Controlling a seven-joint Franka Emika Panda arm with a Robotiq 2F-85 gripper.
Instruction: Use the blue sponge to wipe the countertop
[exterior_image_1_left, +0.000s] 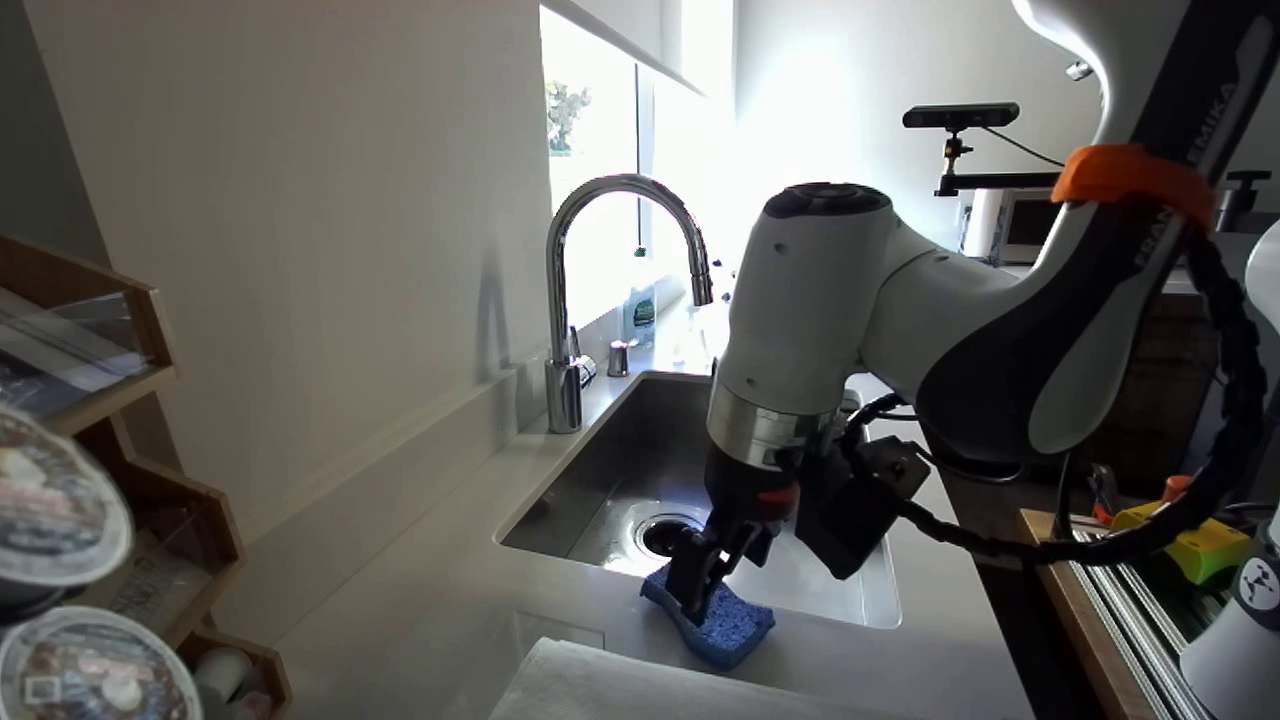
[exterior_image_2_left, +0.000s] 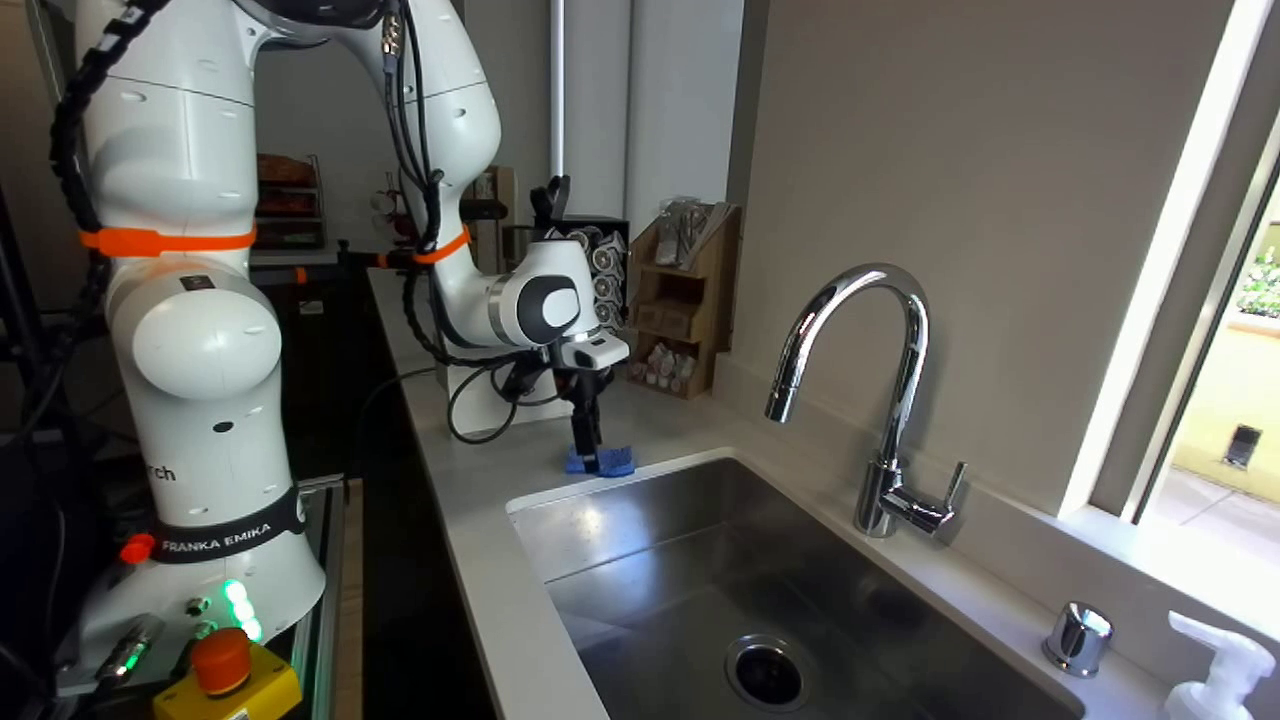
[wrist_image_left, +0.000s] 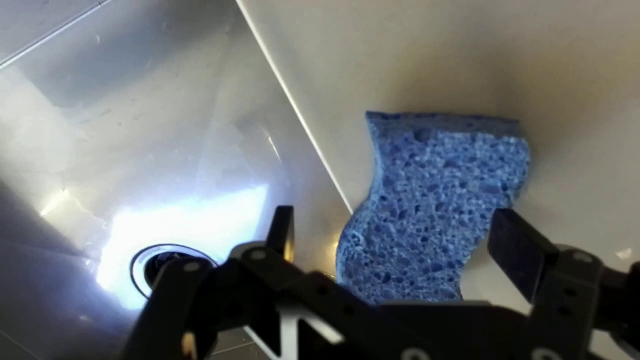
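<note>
Spread jaws flank the blue sponge on pale countertop at the sink's edge, a bright window beyond.

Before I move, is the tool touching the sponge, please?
Cannot tell: in the wrist view, one finger of the tool overlaps the sponge, hiding any contact.

Arches the arm up and over from the base, pointing the wrist downward in both exterior views. Holds the gripper with fingers spread wide apart, perhaps tilted a little, though too dark to judge well.
</note>
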